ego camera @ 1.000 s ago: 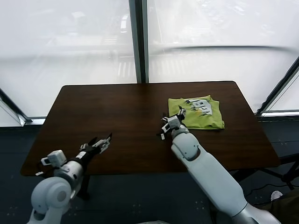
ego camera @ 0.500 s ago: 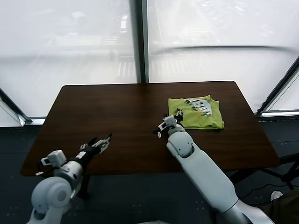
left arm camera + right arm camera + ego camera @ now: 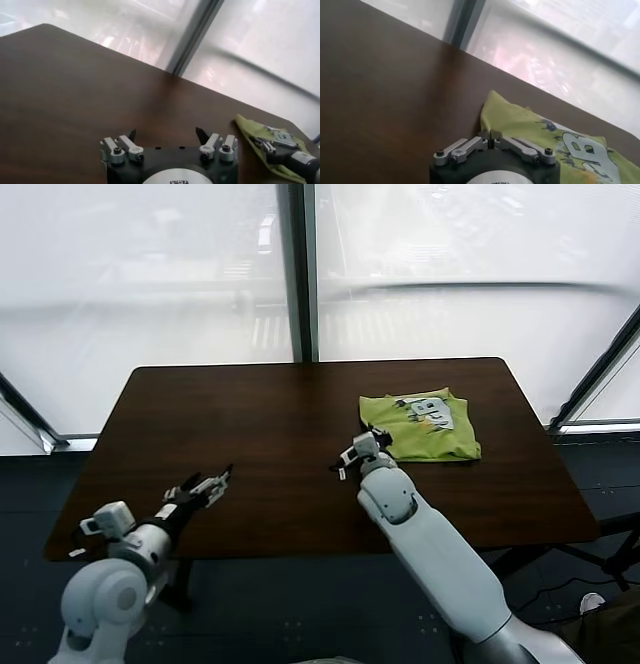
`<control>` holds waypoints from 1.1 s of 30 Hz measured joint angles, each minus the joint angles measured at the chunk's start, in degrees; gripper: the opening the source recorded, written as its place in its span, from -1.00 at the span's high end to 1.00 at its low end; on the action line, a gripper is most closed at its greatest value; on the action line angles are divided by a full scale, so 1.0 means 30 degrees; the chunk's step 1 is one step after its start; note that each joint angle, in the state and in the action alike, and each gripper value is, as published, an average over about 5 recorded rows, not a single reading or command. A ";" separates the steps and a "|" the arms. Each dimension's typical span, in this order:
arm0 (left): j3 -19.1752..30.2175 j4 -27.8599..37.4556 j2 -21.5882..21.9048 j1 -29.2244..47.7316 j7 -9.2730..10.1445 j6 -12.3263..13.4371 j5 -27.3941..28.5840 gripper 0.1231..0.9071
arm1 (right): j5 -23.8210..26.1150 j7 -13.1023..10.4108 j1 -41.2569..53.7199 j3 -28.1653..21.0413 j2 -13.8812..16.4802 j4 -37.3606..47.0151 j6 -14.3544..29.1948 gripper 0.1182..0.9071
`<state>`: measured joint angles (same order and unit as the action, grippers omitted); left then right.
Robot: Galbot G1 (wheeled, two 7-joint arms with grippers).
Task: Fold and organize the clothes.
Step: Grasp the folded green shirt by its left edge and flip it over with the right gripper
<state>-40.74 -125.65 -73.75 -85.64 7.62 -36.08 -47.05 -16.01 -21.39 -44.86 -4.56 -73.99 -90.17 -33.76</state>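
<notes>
The lime-green T-shirt [image 3: 422, 425] lies folded into a compact rectangle, print up, toward the far right corner of the tabletop [image 3: 250, 444]. The right tool [image 3: 372, 440] sits at the shirt's near-left edge, nearly shut and still closing, and whether any cloth is pinched cannot be told. The left tool [image 3: 205, 484] hovers released over the near-left part of the tabletop, well apart from the shirt. The fold looks not quite done; to finish well, grip that edge and avoid disturbing the layers.
</notes>
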 joint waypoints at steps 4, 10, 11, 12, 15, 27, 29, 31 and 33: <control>-0.0590 0.0209 0.0427 0.0209 0.0042 0.0270 0.0105 -1.00 | -0.2276 0.0850 0.0031 -0.0313 -0.0132 -0.0586 0.1384 0.91; -0.1639 0.0519 0.1431 0.0613 0.0356 0.0615 -0.0016 -1.00 | -0.6406 0.1349 0.0639 -0.0910 -0.0958 -0.1778 0.2404 0.91; -0.1847 0.0577 0.1622 0.0673 0.0402 0.0645 -0.0091 -1.00 | -0.7099 0.1371 0.0761 -0.0922 -0.1139 -0.2019 0.2554 0.91; -0.2070 0.0628 0.1819 0.0708 0.0428 0.0677 -0.0151 -1.00 | -0.7847 0.1372 0.0885 -0.0898 -0.1327 -0.2277 0.2729 0.91; -0.2768 0.0718 0.2312 0.0687 0.0402 0.0740 -0.0228 -1.00 | -1.0038 0.1212 0.1169 -0.0650 -0.1779 -0.3094 0.3277 0.91; -0.3460 0.0902 0.2300 0.0715 0.0176 0.0826 -0.0234 -1.00 | -1.5118 0.1072 -0.0051 0.3541 -0.0199 -0.3456 0.4963 0.91; -0.3334 0.0945 0.2238 0.0783 0.0108 0.0857 -0.0192 -1.00 | -1.5339 0.1072 -0.0594 0.4507 0.0540 -0.2913 0.4889 0.91; -0.3186 0.0976 0.2171 0.0868 0.0033 0.0892 -0.0155 -1.00 | -1.5151 0.1111 -0.1124 0.5430 0.1306 -0.2248 0.4489 0.91; -0.3021 0.0999 0.2090 0.0967 -0.0031 0.0921 -0.0112 -1.00 | -1.4613 0.1314 -0.1581 0.6245 0.2032 -0.1587 0.3996 0.91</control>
<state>-49.81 -122.66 -67.48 -82.74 7.53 -33.32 -47.38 -59.84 -17.45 -49.61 14.18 -67.89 -94.93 -21.77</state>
